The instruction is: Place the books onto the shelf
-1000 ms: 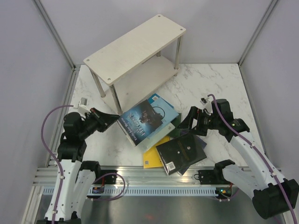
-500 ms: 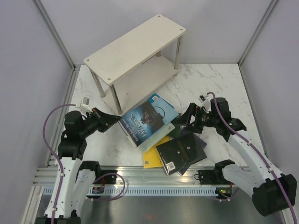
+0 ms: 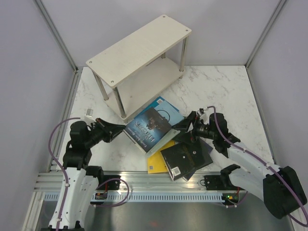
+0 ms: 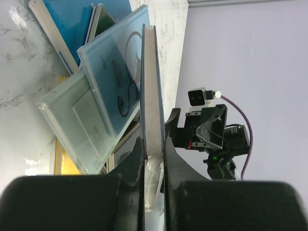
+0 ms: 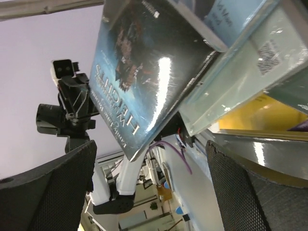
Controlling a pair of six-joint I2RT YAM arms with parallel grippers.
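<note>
The shelf [image 3: 139, 48] stands at the back of the table. In front of it lies a loose pile of books. My left gripper [image 3: 123, 130] is shut on the left edge of the dark pictorial blue book [image 3: 151, 126], which is raised off the pile. In the left wrist view this book [image 4: 153, 86] shows edge-on between the fingers [image 4: 132, 166]. My right gripper [image 3: 185, 127] stands open at the same book's right edge. In the right wrist view its cover [image 5: 144, 72] hangs above the gap between the wide-apart fingers [image 5: 57, 192]. Nothing is clamped there.
A light blue book [image 4: 115, 82] and a pale green one [image 4: 77, 125] lie under the raised book. A black book [image 3: 185, 156] and a yellow one [image 3: 161, 160] lie nearer the front rail [image 3: 144, 185]. Grey walls close in both sides.
My right gripper has moved left and down to the dark blue book's right edge, still open. My left arm has sunk a little with the book, which has shifted slightly.
</note>
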